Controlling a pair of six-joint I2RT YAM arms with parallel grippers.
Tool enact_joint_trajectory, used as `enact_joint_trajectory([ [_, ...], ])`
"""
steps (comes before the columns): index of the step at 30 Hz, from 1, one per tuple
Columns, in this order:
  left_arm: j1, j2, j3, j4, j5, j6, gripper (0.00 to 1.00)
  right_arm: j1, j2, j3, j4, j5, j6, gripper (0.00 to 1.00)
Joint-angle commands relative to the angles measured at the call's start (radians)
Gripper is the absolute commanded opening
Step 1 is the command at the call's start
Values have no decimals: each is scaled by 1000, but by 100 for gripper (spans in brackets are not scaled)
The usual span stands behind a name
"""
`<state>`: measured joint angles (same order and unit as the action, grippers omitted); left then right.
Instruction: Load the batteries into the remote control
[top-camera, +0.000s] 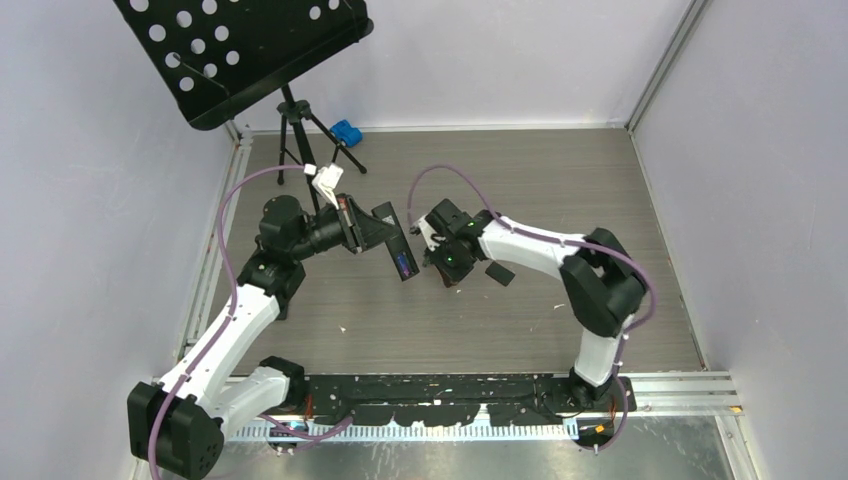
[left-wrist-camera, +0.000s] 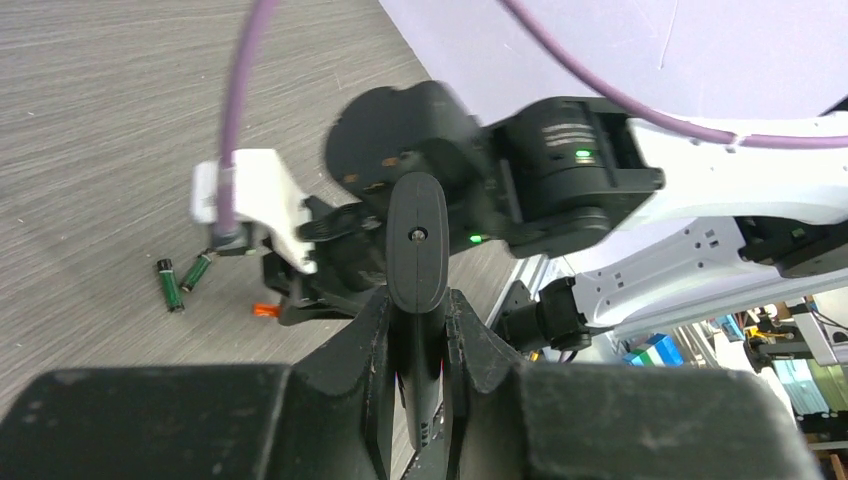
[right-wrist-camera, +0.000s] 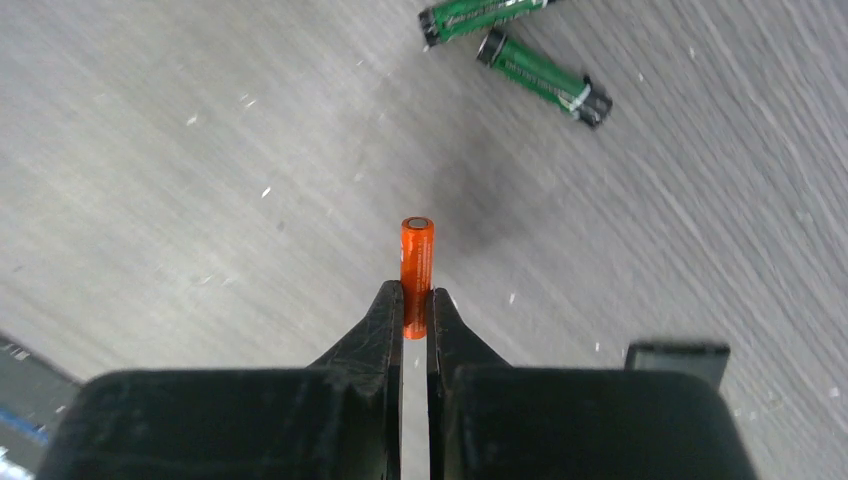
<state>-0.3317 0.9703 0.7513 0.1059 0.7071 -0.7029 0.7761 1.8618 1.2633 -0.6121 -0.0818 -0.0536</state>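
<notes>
My left gripper (top-camera: 372, 232) is shut on the long black remote control (top-camera: 397, 243) and holds it above the table; in the left wrist view the remote (left-wrist-camera: 417, 235) stands out between the fingers (left-wrist-camera: 365, 340). My right gripper (right-wrist-camera: 416, 300) is shut on one end of an orange battery (right-wrist-camera: 417, 255) just above the table, close to the right of the remote (top-camera: 450, 280). The orange battery also shows in the left wrist view (left-wrist-camera: 264, 310). Two dark green batteries (right-wrist-camera: 545, 78) (right-wrist-camera: 483, 12) lie loose on the table beyond it, and show in the left wrist view (left-wrist-camera: 170, 285). A purple battery shows in the remote.
A small flat black cover (top-camera: 500, 273) lies on the table right of my right gripper, also in the right wrist view (right-wrist-camera: 678, 355). A black perforated music stand (top-camera: 240, 50) on a tripod (top-camera: 300, 140) and a blue object (top-camera: 345, 130) stand at the back left.
</notes>
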Motion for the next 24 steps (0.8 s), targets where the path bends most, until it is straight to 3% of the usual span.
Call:
enact_joint_trajectory([
  [1, 3, -5, 18, 61, -3, -41, 0, 5, -219, -46, 42, -20, 102, 3],
  [14, -41, 105, -19, 220, 5, -233, 0, 4, -660, -128, 120, -58, 400, 7],
  [24, -90, 225, -36, 297, -53, -332, 0, 5, -676, -26, -27, -113, 450, 10],
])
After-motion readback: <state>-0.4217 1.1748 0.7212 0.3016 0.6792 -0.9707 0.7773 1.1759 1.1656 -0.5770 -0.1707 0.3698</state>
